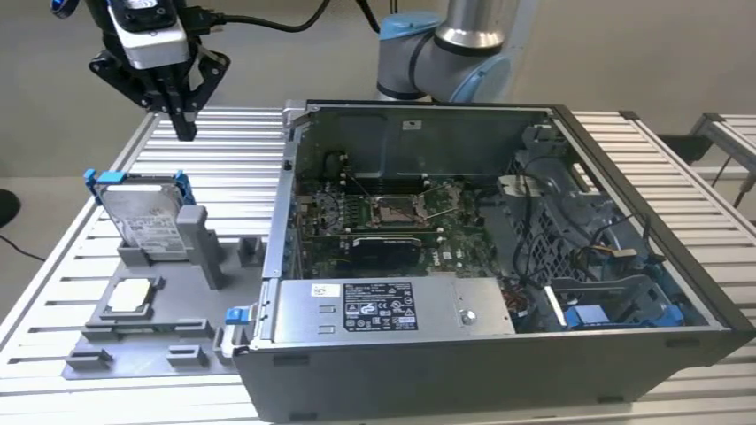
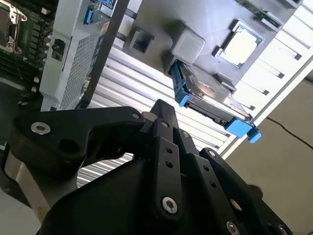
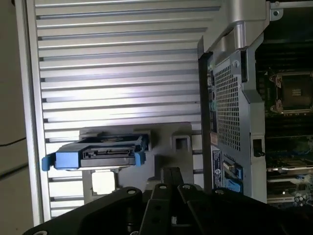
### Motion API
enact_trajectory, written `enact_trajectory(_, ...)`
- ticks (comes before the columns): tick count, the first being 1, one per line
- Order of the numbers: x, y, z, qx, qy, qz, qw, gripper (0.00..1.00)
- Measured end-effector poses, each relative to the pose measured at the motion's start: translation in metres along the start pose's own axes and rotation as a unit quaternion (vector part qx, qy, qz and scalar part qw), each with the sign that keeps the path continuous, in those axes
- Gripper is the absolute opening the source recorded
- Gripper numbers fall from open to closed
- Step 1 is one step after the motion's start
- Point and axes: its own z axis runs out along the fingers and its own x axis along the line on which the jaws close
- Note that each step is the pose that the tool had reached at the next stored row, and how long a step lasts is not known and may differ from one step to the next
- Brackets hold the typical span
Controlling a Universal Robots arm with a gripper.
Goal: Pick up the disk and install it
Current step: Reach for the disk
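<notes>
The exterior view shows the disk's labelled face, while the first wrist view shows it edge-on. It stands upright in the grey holder beside the open computer case. The gripper hangs above the table near the holder, pointing down, fingers together and empty.

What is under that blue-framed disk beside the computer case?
A grey holder on the slatted table; the disk stands on edge in its slot. The slot walls cover its bottom edge, so the seat itself cannot be seen.
</notes>
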Motion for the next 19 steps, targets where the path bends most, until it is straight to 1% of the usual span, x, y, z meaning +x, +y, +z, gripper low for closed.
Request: enact_trajectory(19, 0.0470, -0.0030, -0.0010, 0.0000, 0.0000, 0.000, 1.00000, 0.00)
